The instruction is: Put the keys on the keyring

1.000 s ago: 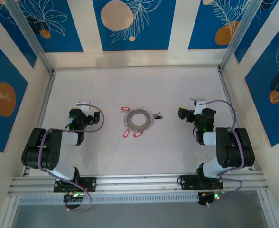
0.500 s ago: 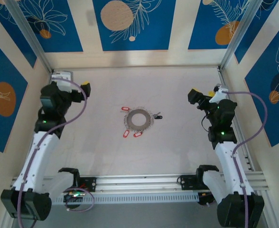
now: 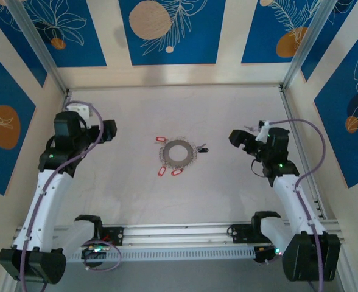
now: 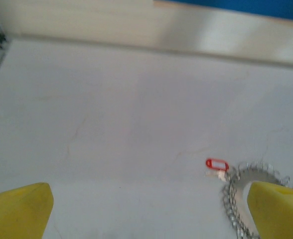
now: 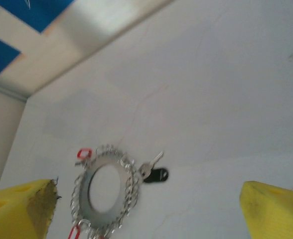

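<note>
You have the keyring (image 3: 179,152) lying flat in the middle of the table (image 3: 124,198), between the two arms. The left claw (image 3: 109,129) and right claw (image 3: 235,138) hang well apart from it, each with its fingers spread wide around nothing. The dark key (image 5: 155,174) sits just right of the ring, its silvery blade angling away from it. One red-tagged key (image 4: 217,163) lies crosswise at the ring's far-left rim. In your left wrist view, a yellow finger (image 4: 278,209) cuts the ring off. You cannot tell whether any key is threaded on it.

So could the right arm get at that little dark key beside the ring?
Probably yes. The right gripper hangs open, facing the dark key, with just bare table between them. The key lies at the right edge of the keyring, on the side nearest that arm.
</note>
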